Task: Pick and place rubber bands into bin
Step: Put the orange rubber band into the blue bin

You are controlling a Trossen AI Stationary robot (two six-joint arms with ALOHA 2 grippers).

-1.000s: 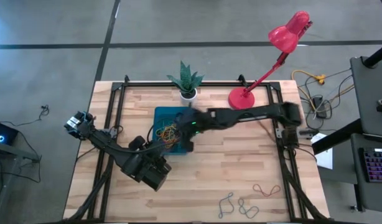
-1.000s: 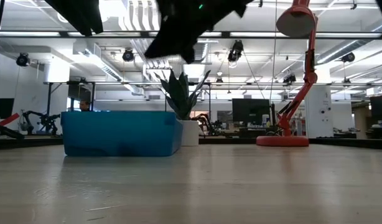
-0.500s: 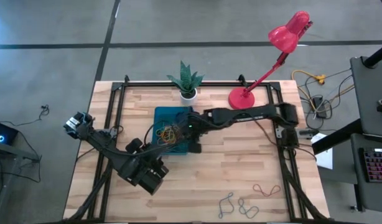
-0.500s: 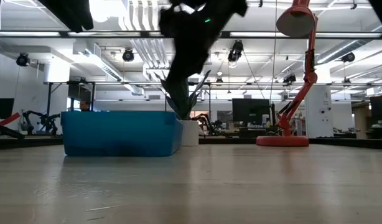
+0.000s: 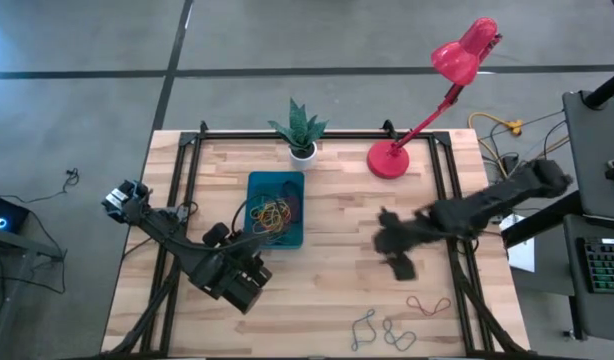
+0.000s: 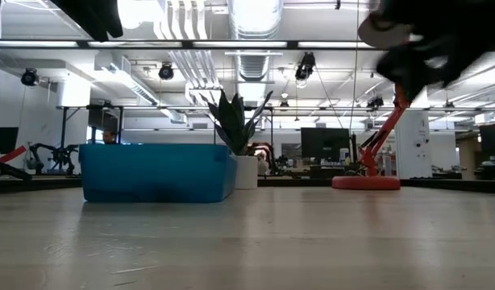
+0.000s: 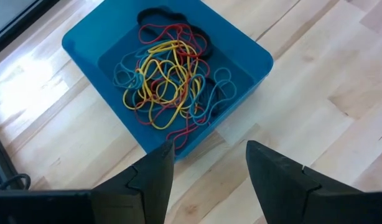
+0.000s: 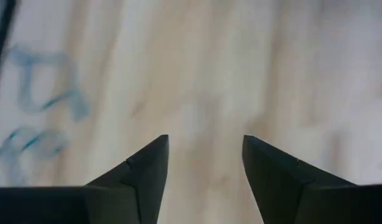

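Moved: right gripper [image 5: 395, 250], off the bin [image 5: 257, 184] to mid-surface, fingers wide, empty. Left gripper [image 7: 206, 163]: beside bin, wide. Loose rubber bands [image 5: 385, 331]: near edge; I descend off to one side of them.

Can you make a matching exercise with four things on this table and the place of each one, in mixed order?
Things:
1. bin
2. lamp
3. plant
4. loose bands

Places:
A. on the wood near the front edge, toward the right
B. at the back edge, just behind the bin
C. left of centre, holding a heap of bands
D. at the back, right of the plant, with a red base

Pairs: 1-C, 2-D, 3-B, 4-A
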